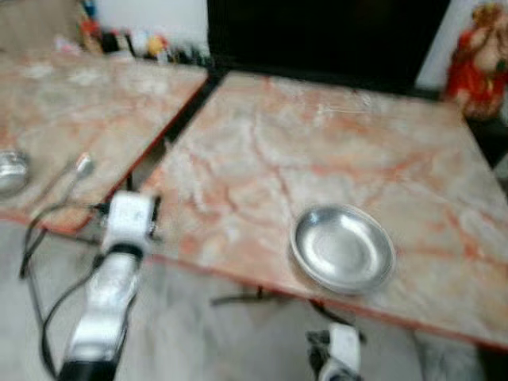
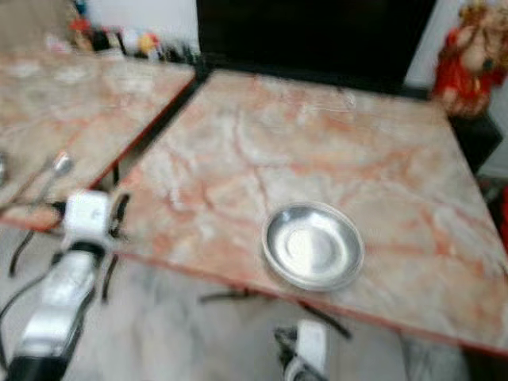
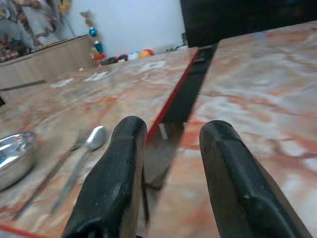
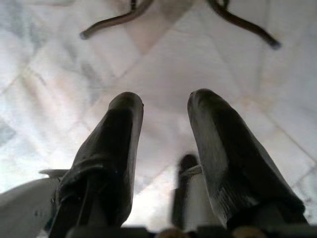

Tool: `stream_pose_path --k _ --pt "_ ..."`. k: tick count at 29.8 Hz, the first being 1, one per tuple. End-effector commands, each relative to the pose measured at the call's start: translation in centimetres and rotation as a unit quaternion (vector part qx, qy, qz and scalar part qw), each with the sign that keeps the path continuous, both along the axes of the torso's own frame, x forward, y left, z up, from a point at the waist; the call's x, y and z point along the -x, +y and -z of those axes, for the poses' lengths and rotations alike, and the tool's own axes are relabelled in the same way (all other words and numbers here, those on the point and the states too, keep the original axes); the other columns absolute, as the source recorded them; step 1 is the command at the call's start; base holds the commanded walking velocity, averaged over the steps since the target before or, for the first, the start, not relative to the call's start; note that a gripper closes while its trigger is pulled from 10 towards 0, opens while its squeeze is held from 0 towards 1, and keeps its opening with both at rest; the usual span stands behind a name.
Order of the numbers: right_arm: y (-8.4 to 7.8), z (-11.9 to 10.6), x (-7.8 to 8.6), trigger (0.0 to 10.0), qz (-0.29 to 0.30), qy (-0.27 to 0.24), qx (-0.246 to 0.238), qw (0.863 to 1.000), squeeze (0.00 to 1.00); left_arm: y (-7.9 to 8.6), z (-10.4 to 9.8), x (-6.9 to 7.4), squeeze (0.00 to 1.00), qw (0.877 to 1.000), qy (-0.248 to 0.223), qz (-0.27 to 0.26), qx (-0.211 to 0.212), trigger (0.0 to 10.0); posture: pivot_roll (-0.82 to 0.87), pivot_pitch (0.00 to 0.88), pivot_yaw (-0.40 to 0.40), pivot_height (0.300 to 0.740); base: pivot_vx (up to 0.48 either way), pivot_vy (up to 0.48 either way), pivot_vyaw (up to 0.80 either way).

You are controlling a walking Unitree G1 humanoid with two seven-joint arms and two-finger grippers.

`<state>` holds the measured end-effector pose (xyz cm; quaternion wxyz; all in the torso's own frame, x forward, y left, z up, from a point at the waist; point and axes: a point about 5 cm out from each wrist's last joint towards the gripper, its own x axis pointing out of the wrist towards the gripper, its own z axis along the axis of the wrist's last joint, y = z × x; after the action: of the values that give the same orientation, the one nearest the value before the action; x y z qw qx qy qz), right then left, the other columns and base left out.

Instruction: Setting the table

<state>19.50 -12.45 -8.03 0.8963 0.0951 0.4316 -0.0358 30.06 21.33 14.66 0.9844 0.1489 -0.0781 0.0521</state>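
Two pink-and-white marble counters (image 1: 317,151) stand side by side, a dark gap between them. On the larger counter a round, shallow steel plate (image 1: 342,248) sits empty near its near edge. On the smaller counter (image 1: 87,103) a steel bowl (image 3: 12,156) rests at the near corner, with a steel spoon (image 3: 81,158) and fork (image 3: 54,171) just beside it. The left end effector (image 3: 168,139), fingers apart and holding nothing, hovers at the gap. The right end effector (image 4: 166,106), fingers apart, hangs over pale floor tiles (image 4: 49,74).
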Motion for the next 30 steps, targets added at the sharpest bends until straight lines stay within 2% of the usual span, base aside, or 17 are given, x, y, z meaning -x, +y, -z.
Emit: stream_pose_path --k 1,8,24,30 --pt "-0.9 0.6 1.2 10.0 0.007 0.018 0.011 1.0 0.0 -1.2 0.4 0.1 0.0 1.0 0.004 0.017 0.015 10.0 0.11 0.0 -0.034 0.74 0.0 0.48 0.0" --pt "-1.1 0.8 1.7 10.0 0.009 0.022 0.012 1.0 0.0 -1.6 0.3 0.2 0.0 1.0 0.005 0.024 0.018 10.0 0.11 0.006 -0.03 0.74 0.0 0.48 0.0" --pt "-1.4 0.9 1.7 10.0 -0.011 0.02 0.016 1.0 0.0 -0.4 -0.1 0.6 0.0 1.0 -0.003 0.006 0.011 10.0 0.12 0.03 -0.055 0.74 0.0 0.48 0.0" --pt "-1.5 0.9 1.8 10.0 -0.015 0.019 0.017 1.0 0.0 -0.4 -0.2 0.6 0.0 1.0 -0.002 0.007 0.011 10.0 0.12 0.031 -0.055 0.74 0.0 0.48 0.0"
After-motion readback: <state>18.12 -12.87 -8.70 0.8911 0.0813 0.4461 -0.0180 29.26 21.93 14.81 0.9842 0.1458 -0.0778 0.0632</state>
